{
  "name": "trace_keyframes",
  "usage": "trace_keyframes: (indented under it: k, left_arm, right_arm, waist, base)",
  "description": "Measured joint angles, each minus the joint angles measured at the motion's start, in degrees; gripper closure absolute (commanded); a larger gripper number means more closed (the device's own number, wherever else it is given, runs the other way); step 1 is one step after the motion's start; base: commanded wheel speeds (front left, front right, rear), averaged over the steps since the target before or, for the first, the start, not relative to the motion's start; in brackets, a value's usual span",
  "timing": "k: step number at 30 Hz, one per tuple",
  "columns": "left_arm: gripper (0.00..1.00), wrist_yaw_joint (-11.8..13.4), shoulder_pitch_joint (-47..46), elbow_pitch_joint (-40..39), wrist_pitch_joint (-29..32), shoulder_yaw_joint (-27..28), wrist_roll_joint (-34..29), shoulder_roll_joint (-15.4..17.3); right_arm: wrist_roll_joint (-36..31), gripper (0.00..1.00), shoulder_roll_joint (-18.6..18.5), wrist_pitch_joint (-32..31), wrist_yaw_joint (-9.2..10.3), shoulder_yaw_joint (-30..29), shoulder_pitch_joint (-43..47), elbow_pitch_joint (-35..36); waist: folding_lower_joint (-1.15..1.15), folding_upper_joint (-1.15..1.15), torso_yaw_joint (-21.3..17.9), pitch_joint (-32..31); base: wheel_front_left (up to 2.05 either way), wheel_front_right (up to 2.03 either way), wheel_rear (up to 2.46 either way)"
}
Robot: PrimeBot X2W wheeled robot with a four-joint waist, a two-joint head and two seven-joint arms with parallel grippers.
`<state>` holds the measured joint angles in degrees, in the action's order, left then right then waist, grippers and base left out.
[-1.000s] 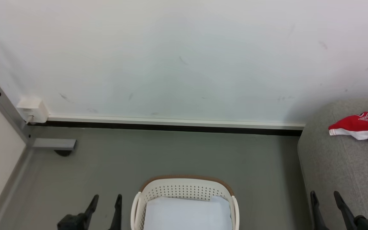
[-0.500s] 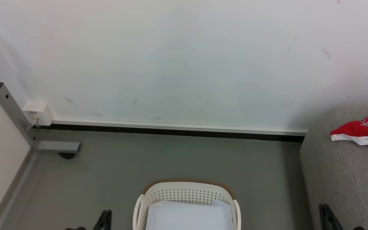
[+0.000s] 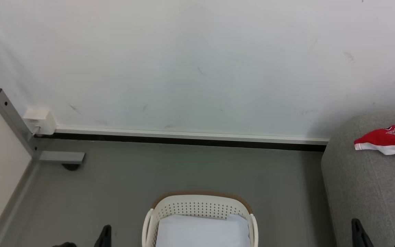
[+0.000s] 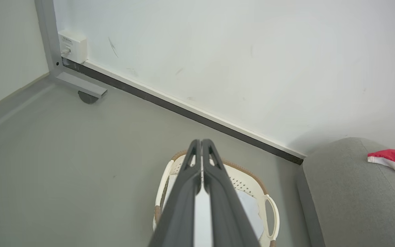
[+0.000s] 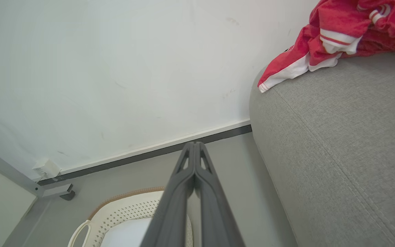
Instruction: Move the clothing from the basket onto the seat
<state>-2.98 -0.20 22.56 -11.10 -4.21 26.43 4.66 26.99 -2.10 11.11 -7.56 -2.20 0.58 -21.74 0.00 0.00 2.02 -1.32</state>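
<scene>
A second ago each gripper showed two dark fingers, held apart, at the bottom of the head view. Now just one finger tip of each pokes up there, lower down. The wall and floor sit a bit lower in that view too, so the camera has moved a little. The red clothes and the basket lie where they lay before.

The left gripper (image 4: 201, 141) has its two fingers pressed together, with nothing between them. The right gripper (image 5: 194, 144) is the same: fingers together, holding nothing.

The clothing (image 5: 338, 37) is a red bundle with white stripes. It lies on the seat (image 5: 338, 154), at the end near the white wall (image 3: 197, 61). In the right wrist view it is at 2 o'clock from the right gripper's tips, well apart from them. In the left wrist view it is at 3 o'clock from the left gripper's tips, far off. In the head view it is at 1 o'clock from the right finger tip.

The basket (image 3: 201, 195) stands on the grey floor (image 3: 149, 171) at 6 o'clock in the head view, between the two grippers. A flat pale sheet (image 3: 201, 231) lies in it. The seat is at 3 o'clock from the basket, with some floor between them.
</scene>
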Motion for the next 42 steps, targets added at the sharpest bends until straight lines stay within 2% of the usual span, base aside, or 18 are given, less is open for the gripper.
trace_keyframes:
  k: [20, 42]
  left_arm:
    - [1.0, -1.03, -1.33, -2.3, 4.54, 2.67, 17.46, -0.43]
    - [1.0, -2.07, -2.79, -4.25, 8.68, 5.27, 32.63, -0.89]
  right_arm:
    - [17.16, 1.0, -0.04, -4.56, 0.0, -1.1, -1.64, 2.13]
    - [32.39, 1.0, -0.14, -8.66, 0.0, -2.03, -2.93, 3.81]
  waist:
    - [0.0, 0.0, -0.37, 0.27]
    - [0.0, 0.0, -0.76, 0.56]
  base:
    - [0.0, 0.0, 0.0]
    - [0.0, 0.0, 0.0]
